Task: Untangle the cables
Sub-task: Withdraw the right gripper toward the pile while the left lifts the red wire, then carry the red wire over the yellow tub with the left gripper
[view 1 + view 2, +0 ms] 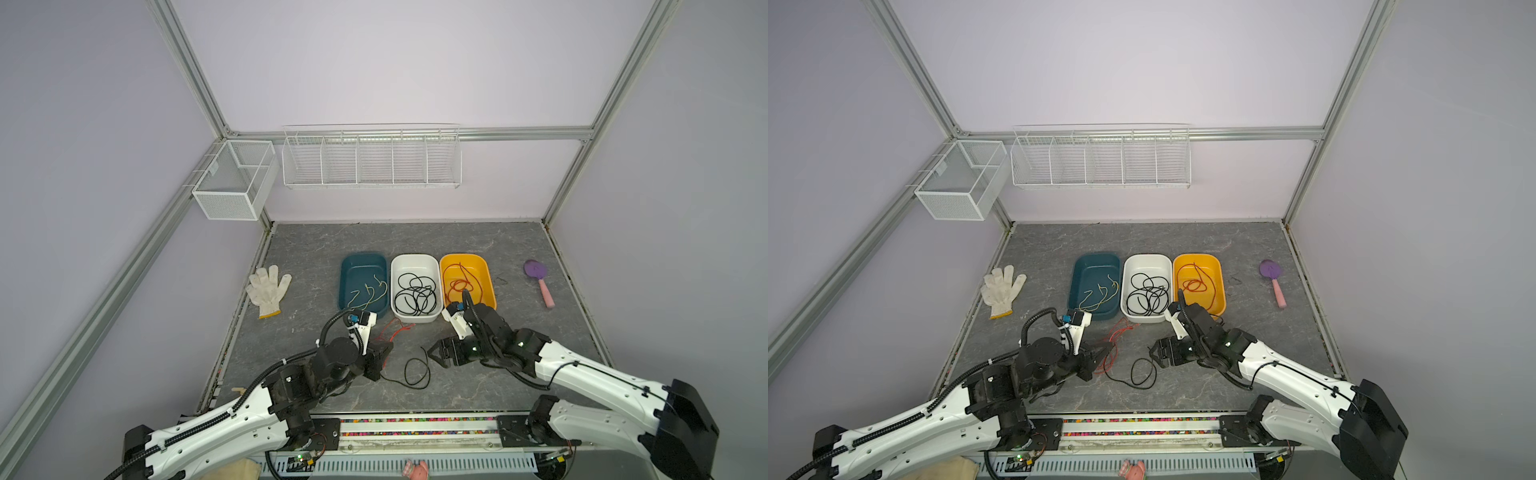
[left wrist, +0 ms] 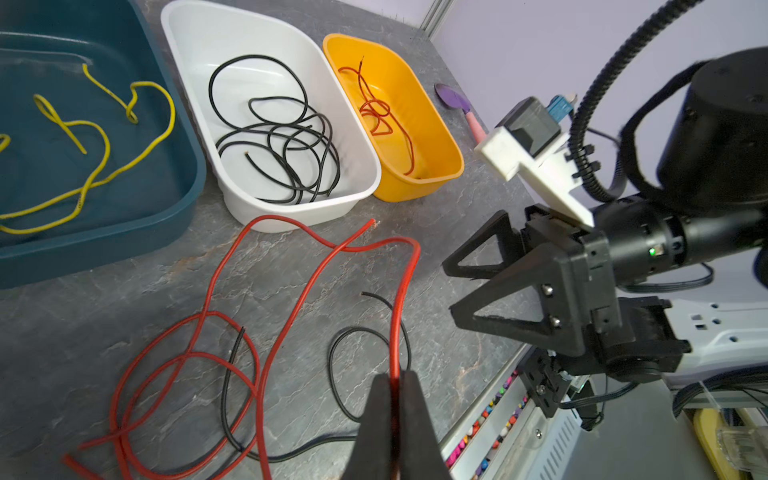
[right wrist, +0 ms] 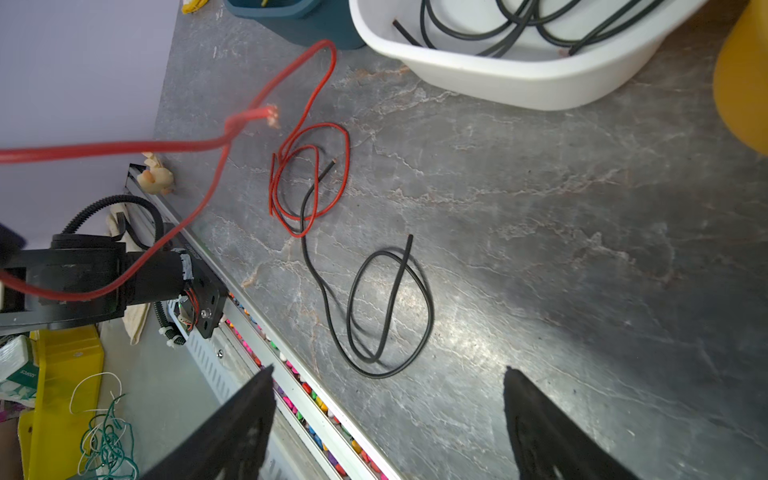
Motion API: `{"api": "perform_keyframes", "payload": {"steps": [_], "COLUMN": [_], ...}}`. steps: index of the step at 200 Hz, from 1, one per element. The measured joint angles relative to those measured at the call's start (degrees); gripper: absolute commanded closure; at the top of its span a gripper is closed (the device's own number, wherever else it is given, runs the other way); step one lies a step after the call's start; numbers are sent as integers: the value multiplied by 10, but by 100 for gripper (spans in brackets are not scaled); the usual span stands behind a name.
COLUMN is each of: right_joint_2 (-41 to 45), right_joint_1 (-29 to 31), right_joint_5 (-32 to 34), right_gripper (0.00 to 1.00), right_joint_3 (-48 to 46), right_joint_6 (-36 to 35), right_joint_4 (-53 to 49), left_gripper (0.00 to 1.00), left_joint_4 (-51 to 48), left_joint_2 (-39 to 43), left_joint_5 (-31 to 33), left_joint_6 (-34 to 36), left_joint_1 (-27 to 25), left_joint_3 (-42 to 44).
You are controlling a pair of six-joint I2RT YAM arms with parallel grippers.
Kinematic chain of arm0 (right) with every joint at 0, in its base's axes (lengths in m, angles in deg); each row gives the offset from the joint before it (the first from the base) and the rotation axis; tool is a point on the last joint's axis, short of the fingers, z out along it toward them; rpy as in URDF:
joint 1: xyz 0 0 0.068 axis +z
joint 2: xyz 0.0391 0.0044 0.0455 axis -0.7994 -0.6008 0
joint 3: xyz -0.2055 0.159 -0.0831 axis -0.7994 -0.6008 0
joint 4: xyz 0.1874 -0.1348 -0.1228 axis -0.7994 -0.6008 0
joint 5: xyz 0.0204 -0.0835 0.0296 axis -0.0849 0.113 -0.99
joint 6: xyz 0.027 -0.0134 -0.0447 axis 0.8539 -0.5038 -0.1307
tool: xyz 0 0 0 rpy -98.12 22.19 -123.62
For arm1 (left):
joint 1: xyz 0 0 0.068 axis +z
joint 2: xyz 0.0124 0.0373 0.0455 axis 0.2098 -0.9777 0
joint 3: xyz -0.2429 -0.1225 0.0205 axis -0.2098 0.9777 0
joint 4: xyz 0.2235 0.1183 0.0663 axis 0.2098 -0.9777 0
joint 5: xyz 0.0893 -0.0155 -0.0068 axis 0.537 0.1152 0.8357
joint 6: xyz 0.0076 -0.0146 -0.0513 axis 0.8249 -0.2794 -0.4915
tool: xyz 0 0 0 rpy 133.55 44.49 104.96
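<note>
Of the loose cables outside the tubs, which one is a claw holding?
The red cable, pinched in the shut left claw; the black cable lies free, unheld.

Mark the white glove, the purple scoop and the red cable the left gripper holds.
White glove (image 1: 264,291): in a top view, palm.
Purple scoop (image 1: 533,268): in a top view, its head.
Red cable (image 2: 396,336): left wrist view, straight run.

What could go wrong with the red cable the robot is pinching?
The left pincer is shut on a red cable that crosses a loose black cable, so lifting it could drag the black one along. Pulling hard might also tighten the red loops into a knot.
</note>
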Motion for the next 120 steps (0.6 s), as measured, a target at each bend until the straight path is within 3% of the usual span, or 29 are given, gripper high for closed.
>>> {"api": "perform_keyframes", "payload": {"steps": [27,49,99,120], "right_joint_2": [26,54,111,138], "right_joint_1": [2,2,2,2], "right_joint_5": [41,80,148,166], "right_gripper": [10,0,11,11], "right_joint_3": [1,5,13,15], "right_joint_6": [-2,-8,-6,-2], "right_joint_4": [-9,-34,-109,-142], "left_gripper": [100,100,100,100], "left_joint_4": [-29,-53,-93,-107], "left_joint_2": [-14,-32,-103,-153], "left_joint_5": [0,2,4,3], "left_joint_6": [5,18,65,90], "left_joint_1": [0,0,0,0], "left_joint_3": [-59,-119,-255,-314]}}
